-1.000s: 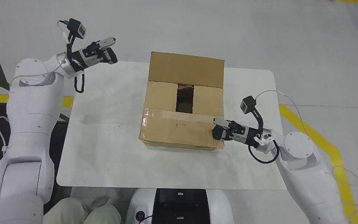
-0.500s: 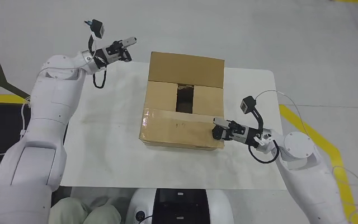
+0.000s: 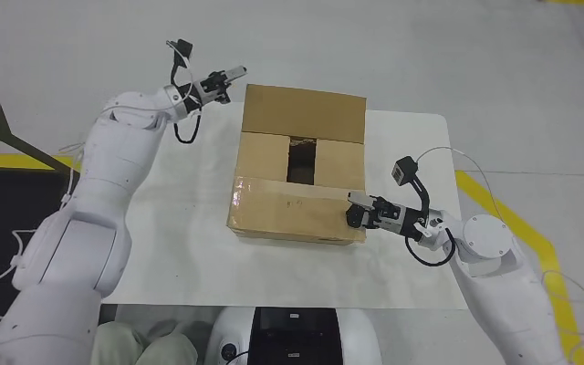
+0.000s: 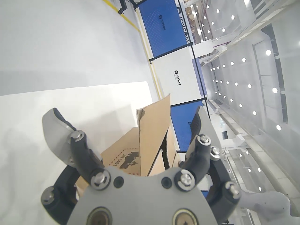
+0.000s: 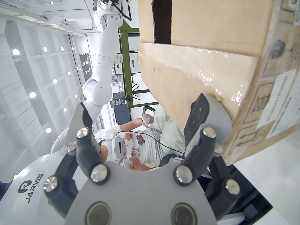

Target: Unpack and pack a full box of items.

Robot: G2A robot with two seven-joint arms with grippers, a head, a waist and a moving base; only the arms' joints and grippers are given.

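Note:
A brown cardboard box [image 3: 292,210] stands in the middle of the white table [image 3: 173,228]. Its far flap [image 3: 306,111] stands up, and the two inner flaps leave a dark gap [image 3: 301,162]. A taped near flap [image 5: 199,71] lies flat over the top. My left gripper [image 3: 239,70] hangs open off the box's far left corner, and in the left wrist view the raised flap [image 4: 154,127] shows between its fingers [image 4: 56,122]. My right gripper [image 3: 350,212] is open at the near right corner, with one finger [image 5: 199,111] against the near flap's edge.
Bare table surface stretches to the left of the box and along the near edge [image 3: 274,301]. A narrower strip of table [image 3: 411,146] lies to the right of the box. Yellow floor lines [image 3: 493,196] run beyond the table's sides.
My left arm has swung to the right, bringing its gripper from the table's far left corner up to the box's far left corner. The right arm and the box have stayed still.

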